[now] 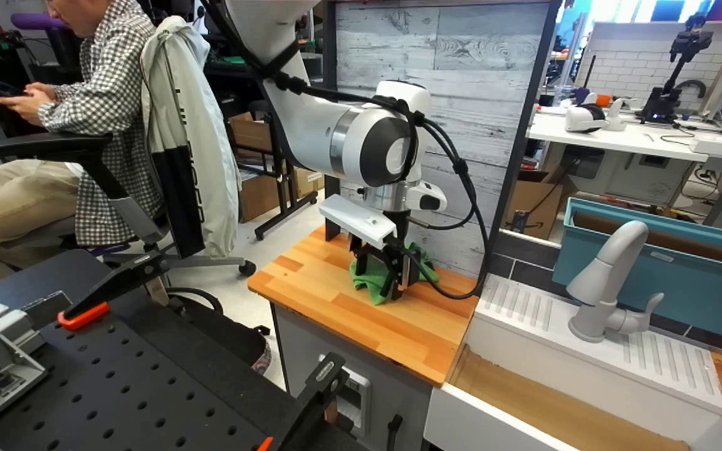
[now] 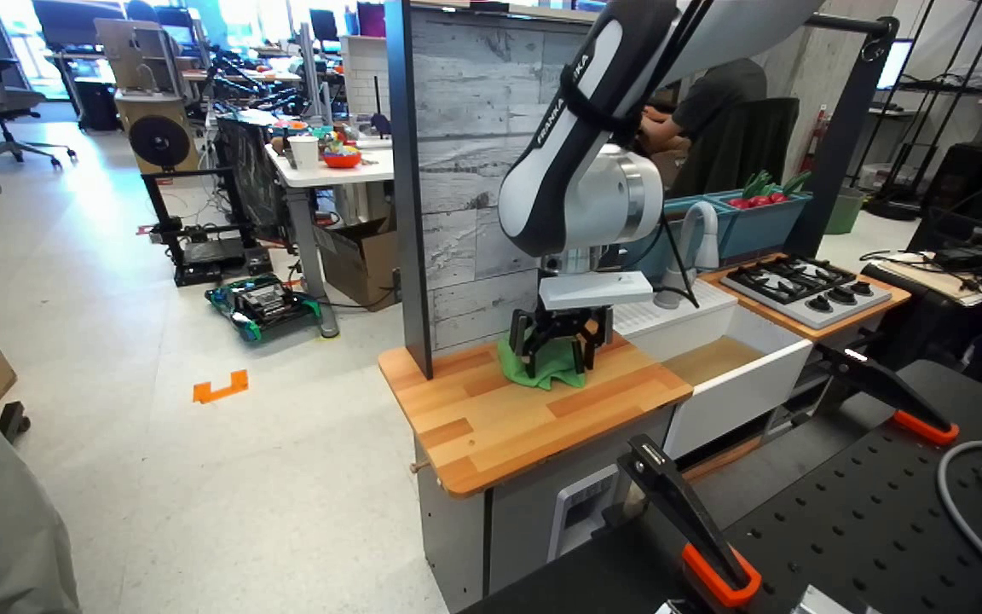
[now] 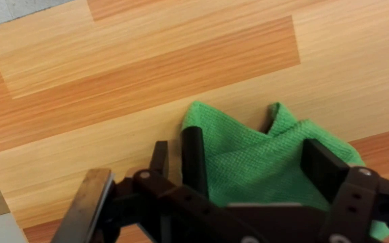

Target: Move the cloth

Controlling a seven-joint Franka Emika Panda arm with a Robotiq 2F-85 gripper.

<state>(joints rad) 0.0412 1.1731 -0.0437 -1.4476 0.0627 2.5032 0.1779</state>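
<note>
The green cloth (image 1: 370, 291) lies crumpled on the wooden countertop (image 1: 311, 282), near the grey plank backboard. It also shows in an exterior view (image 2: 542, 375) and in the wrist view (image 3: 248, 168). My gripper (image 1: 378, 279) points down over the cloth, low at the countertop, and shows in an exterior view (image 2: 557, 368). In the wrist view the gripper (image 3: 252, 143) is open. Its dark fingers stand wide apart, with the cloth spread between and under them. Whether the fingertips touch the cloth is not clear. The gripper body hides part of the cloth.
The grey plank backboard (image 1: 436, 50) stands close behind the arm. A white sink (image 1: 511, 351) with a grey faucet (image 1: 608, 282) adjoins the countertop. A toy stove (image 2: 806, 286) lies past it. A black perforated table with clamps (image 2: 687, 512) stands in front.
</note>
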